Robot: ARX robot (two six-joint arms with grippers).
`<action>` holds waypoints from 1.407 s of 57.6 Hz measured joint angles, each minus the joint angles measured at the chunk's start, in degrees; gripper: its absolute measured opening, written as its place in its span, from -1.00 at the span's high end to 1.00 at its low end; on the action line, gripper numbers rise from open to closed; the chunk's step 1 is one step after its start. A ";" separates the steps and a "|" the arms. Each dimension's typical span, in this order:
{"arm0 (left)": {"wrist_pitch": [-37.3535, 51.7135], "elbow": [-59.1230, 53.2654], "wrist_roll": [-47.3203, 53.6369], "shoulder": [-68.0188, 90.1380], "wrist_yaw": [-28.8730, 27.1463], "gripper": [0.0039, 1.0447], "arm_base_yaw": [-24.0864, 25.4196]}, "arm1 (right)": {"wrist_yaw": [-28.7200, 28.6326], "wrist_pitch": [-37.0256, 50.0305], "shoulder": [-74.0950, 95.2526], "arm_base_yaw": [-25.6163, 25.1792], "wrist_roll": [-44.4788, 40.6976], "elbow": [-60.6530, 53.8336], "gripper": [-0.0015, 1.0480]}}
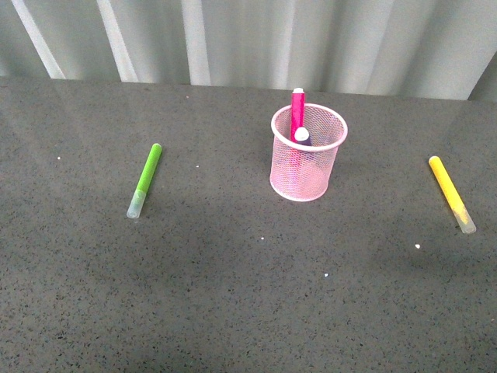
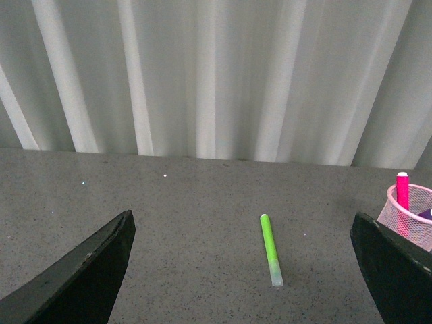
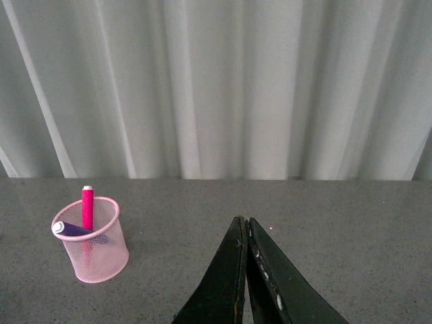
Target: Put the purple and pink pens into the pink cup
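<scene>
The pink cup (image 1: 308,159) stands upright on the dark table, right of centre in the front view. The pink pen (image 1: 297,109) stands in it, its top above the rim, and the purple pen (image 1: 302,137) leans inside beside it. The right wrist view shows the same pink cup (image 3: 94,251) with the pink pen (image 3: 88,206) and purple pen (image 3: 73,229) inside. My left gripper (image 2: 243,270) is open, far from the pink cup (image 2: 413,216). My right gripper (image 3: 246,226) is shut and holds nothing. Neither arm appears in the front view.
A lime-green marker (image 1: 144,179) lies on the table to the left. A yellow marker (image 1: 452,194) lies at the far right. A pale curtain (image 1: 248,39) hangs behind the table's back edge.
</scene>
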 joint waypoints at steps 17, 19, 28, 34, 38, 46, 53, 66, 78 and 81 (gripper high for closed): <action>0.00 0.00 0.00 -0.02 0.00 -0.87 0.00 | 0.00 0.00 0.00 0.00 -0.02 0.00 0.51; 0.00 0.00 0.00 -0.02 0.00 -0.87 0.00 | 0.00 0.00 0.00 0.00 -0.02 0.00 0.38; 0.00 0.00 0.00 -0.02 0.00 -0.87 0.00 | 0.00 0.00 0.00 0.00 -0.02 0.00 -0.13; 0.00 0.00 0.00 -0.02 0.00 -0.87 0.00 | 0.00 0.00 0.00 0.00 -0.02 0.00 -0.47; 0.00 0.00 0.00 -0.02 0.00 -0.87 0.00 | 0.00 0.00 0.00 0.00 -0.02 0.00 -0.71; 0.00 0.00 0.02 -0.02 0.00 -0.87 0.00 | 0.00 0.00 0.00 0.00 0.00 0.00 -0.85; 0.00 0.00 0.02 -0.02 0.00 -0.87 0.00 | 0.00 0.00 0.00 0.00 0.00 0.00 -0.86; 0.00 0.00 0.00 -0.02 0.00 -0.87 0.00 | 0.00 0.00 0.00 0.00 0.00 0.00 -0.86; 0.00 0.00 0.00 -0.02 0.00 -0.87 0.00 | 0.00 0.00 0.00 0.00 0.00 0.00 -0.86; 0.00 0.00 0.00 -0.02 0.00 -0.87 0.00 | 0.00 0.00 0.00 0.00 0.00 0.00 -0.86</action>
